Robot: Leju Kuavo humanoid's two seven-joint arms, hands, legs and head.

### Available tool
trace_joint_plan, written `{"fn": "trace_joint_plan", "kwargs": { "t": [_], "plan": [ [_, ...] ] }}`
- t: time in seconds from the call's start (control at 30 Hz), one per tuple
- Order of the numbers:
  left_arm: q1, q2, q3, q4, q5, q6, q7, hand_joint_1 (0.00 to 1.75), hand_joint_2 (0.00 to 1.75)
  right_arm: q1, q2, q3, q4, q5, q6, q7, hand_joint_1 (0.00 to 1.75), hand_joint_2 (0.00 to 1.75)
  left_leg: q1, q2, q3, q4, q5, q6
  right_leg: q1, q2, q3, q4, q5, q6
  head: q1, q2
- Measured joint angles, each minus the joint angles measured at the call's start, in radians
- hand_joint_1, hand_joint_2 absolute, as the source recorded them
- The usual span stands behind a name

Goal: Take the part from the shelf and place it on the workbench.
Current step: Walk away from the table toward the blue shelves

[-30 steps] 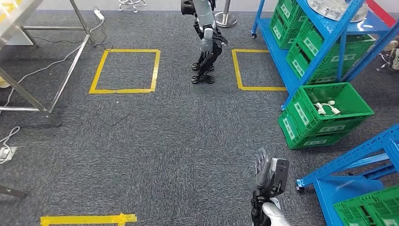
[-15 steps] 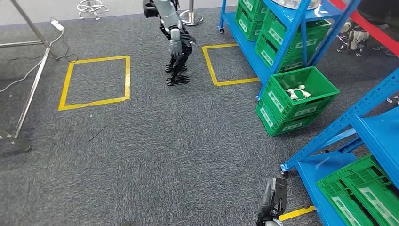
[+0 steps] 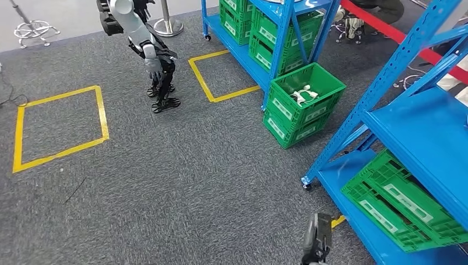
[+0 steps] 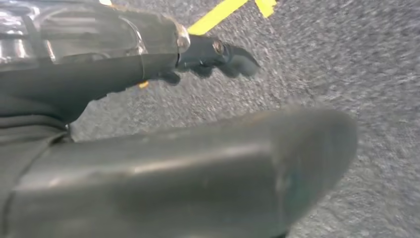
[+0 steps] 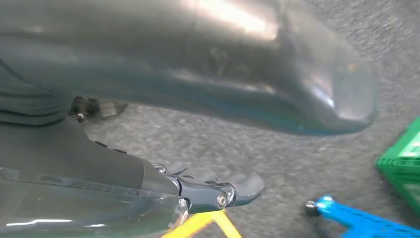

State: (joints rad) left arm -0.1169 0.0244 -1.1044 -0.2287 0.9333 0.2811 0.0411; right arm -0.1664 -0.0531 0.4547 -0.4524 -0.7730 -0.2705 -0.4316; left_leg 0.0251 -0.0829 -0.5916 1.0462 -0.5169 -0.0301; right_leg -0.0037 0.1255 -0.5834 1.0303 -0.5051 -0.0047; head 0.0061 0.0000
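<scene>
We see white, knobbly parts (image 3: 303, 95) lying in a green plastic crate (image 3: 323, 83) beside the blue metal shelf (image 3: 425, 127). Our right hand (image 3: 317, 243) hangs over rough grey carpet (image 3: 182, 171), holding nothing; our left hand (image 4: 218, 54) too. Another robot (image 3: 149, 52) stands beyond.

We saw our right hand (image 5: 213, 191) hanging over grey carpet (image 5: 277, 158), its dark fingers (image 5: 242, 186) held straight and close together, holding nothing. Yellow floor tape (image 5: 208, 225) lay beneath it. A blue shelf foot (image 5: 346, 215) and a green crate corner (image 5: 403, 161) stood nearby.
</scene>
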Motion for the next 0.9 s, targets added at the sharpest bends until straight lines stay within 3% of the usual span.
{"fn": "trace_joint_plan", "kwargs": {
  "t": [0.03, 0.1, 0.17, 0.23, 0.27, 0.3, 0.33, 0.4, 0.47, 0.53, 0.6, 0.67, 0.73, 0.77, 0.8, 0.83, 0.9],
  "plan": [
    [0.000, -0.001, 0.000, 0.000, 0.000, 0.000, 0.001, 0.00, 0.00, 0.004, 0.000, 0.000, 0.007, -0.003, 0.001, 0.004, 0.00, 0.00, -0.001, 0.013, 0.003, -0.001, 0.000, 0.006, -0.002, 0.007, -0.002, 0.000, -0.001, 0.005, 0.001, 0.000],
    [-0.002, -0.003, 0.000, 0.000, 0.000, -0.001, 0.000, 0.00, 0.00, 0.009, 0.001, 0.000, 0.020, -0.008, 0.002, 0.016, 0.00, 0.00, 0.000, 0.043, 0.011, -0.007, -0.002, 0.018, 0.000, -0.029, -0.018, 0.032, -0.022, 0.014, 0.008, 0.000],
    [-0.001, -0.005, 0.000, 0.000, 0.000, -0.002, -0.002, 0.00, 0.00, 0.009, 0.002, 0.000, 0.030, -0.016, 0.005, 0.028, 0.00, 0.00, -0.003, 0.078, 0.018, -0.009, -0.008, 0.029, 0.000, -0.093, -0.071, 0.138, -0.075, 0.023, 0.020, 0.000],
    [0.001, -0.005, 0.000, 0.001, 0.000, -0.004, -0.002, 0.00, 0.00, 0.013, 0.003, -0.001, 0.042, -0.027, 0.013, 0.039, 0.00, 0.00, -0.007, 0.111, 0.022, -0.009, -0.016, 0.032, -0.003, -0.117, -0.135, 0.254, -0.115, 0.028, 0.027, 0.000],
    [0.001, -0.006, 0.000, 0.001, 0.000, -0.004, -0.002, 0.00, 0.00, 0.018, 0.004, -0.001, 0.048, -0.032, 0.017, 0.045, 0.00, 0.00, -0.008, 0.125, 0.025, -0.009, -0.019, 0.032, -0.004, -0.121, -0.147, 0.274, -0.111, 0.029, 0.029, 0.000],
    [0.000, -0.006, 0.000, 0.001, -0.001, -0.005, -0.002, 0.00, 0.00, 0.023, 0.004, -0.001, 0.054, -0.037, 0.019, 0.050, 0.00, 0.00, -0.008, 0.138, 0.029, -0.009, -0.023, 0.031, -0.005, -0.124, -0.140, 0.254, -0.087, 0.028, 0.032, 0.000],
    [0.000, -0.007, 0.000, 0.001, -0.001, -0.006, -0.002, 0.00, 0.00, 0.028, 0.004, -0.001, 0.060, -0.043, 0.023, 0.056, 0.00, 0.00, -0.008, 0.149, 0.035, -0.009, -0.028, 0.029, -0.005, -0.133, -0.114, 0.198, -0.049, 0.025, 0.036, 0.000],
    [-0.002, -0.008, 0.000, 0.001, -0.002, -0.007, -0.003, 0.00, 0.00, 0.032, 0.004, -0.001, 0.071, -0.062, 0.035, 0.067, 0.00, 0.00, -0.010, 0.169, 0.047, -0.010, -0.038, 0.021, 0.004, -0.174, -0.049, 0.068, 0.004, 0.017, 0.042, 0.000],
    [-0.002, -0.010, 0.000, 0.001, -0.002, -0.008, -0.005, 0.00, 0.00, 0.032, 0.004, -0.002, 0.080, -0.079, 0.047, 0.072, 0.00, 0.00, -0.013, 0.187, 0.055, -0.012, -0.045, 0.011, 0.016, -0.199, -0.020, 0.010, 0.009, 0.008, 0.043, 0.000],
    [-0.004, -0.011, 0.000, 0.000, -0.002, -0.008, -0.006, 0.00, 0.00, 0.036, 0.004, -0.003, 0.088, -0.087, 0.053, 0.073, 0.00, 0.00, -0.012, 0.201, 0.064, -0.017, -0.051, 0.000, 0.018, -0.182, -0.016, 0.002, 0.008, -0.003, 0.041, 0.000],
    [-0.009, -0.013, 0.000, 0.000, -0.002, -0.008, -0.007, 0.00, 0.00, 0.040, 0.003, -0.005, 0.096, -0.089, 0.054, 0.074, 0.00, 0.00, -0.008, 0.145, 0.063, 0.003, -0.071, -0.009, 0.013, -0.161, -0.005, -0.011, 0.012, -0.016, 0.037, 0.000],
    [-0.009, -0.014, 0.000, 0.000, -0.002, -0.008, -0.008, 0.00, 0.00, 0.036, 0.004, -0.005, 0.100, -0.089, 0.054, 0.075, 0.00, 0.00, -0.006, 0.075, 0.017, 0.097, -0.120, -0.011, 0.009, -0.140, 0.003, -0.020, 0.013, -0.027, 0.029, 0.000],
    [-0.005, -0.013, 0.000, 0.000, -0.002, -0.008, -0.008, 0.00, 0.00, 0.032, 0.005, -0.005, 0.104, -0.089, 0.054, 0.076, 0.00, 0.00, -0.007, 0.070, -0.056, 0.219, -0.161, -0.011, 0.010, -0.110, 0.006, -0.019, 0.011, -0.032, 0.019, 0.000],
    [-0.003, -0.013, 0.000, 0.001, -0.001, -0.008, -0.007, 0.00, 0.00, 0.034, 0.005, -0.005, 0.106, -0.089, 0.054, 0.076, 0.00, 0.00, -0.007, 0.074, -0.080, 0.247, -0.156, -0.010, 0.011, -0.094, 0.008, -0.019, 0.009, -0.033, 0.015, 0.000],
    [-0.002, -0.013, 0.000, 0.001, -0.001, -0.008, -0.007, 0.00, 0.00, 0.036, 0.006, -0.005, 0.108, -0.089, 0.054, 0.076, 0.00, 0.00, -0.007, 0.076, -0.087, 0.239, -0.130, -0.009, 0.012, -0.078, 0.012, -0.018, 0.006, -0.033, 0.011, 0.000],
    [-0.002, -0.012, 0.000, 0.001, -0.001, -0.008, -0.008, 0.00, 0.00, 0.038, 0.006, -0.005, 0.110, -0.089, 0.054, 0.077, 0.00, 0.00, -0.007, 0.070, -0.077, 0.196, -0.088, -0.008, 0.011, -0.062, 0.017, -0.017, 0.003, -0.031, 0.007, 0.000],
    [-0.003, -0.011, 0.000, 0.001, 0.001, -0.009, -0.009, 0.00, 0.00, 0.038, 0.007, -0.005, 0.114, -0.088, 0.054, 0.082, 0.00, 0.00, -0.003, 0.019, -0.030, 0.072, -0.012, -0.002, 0.009, -0.034, 0.024, -0.013, -0.006, -0.023, -0.002, 0.000]
  ]
}}
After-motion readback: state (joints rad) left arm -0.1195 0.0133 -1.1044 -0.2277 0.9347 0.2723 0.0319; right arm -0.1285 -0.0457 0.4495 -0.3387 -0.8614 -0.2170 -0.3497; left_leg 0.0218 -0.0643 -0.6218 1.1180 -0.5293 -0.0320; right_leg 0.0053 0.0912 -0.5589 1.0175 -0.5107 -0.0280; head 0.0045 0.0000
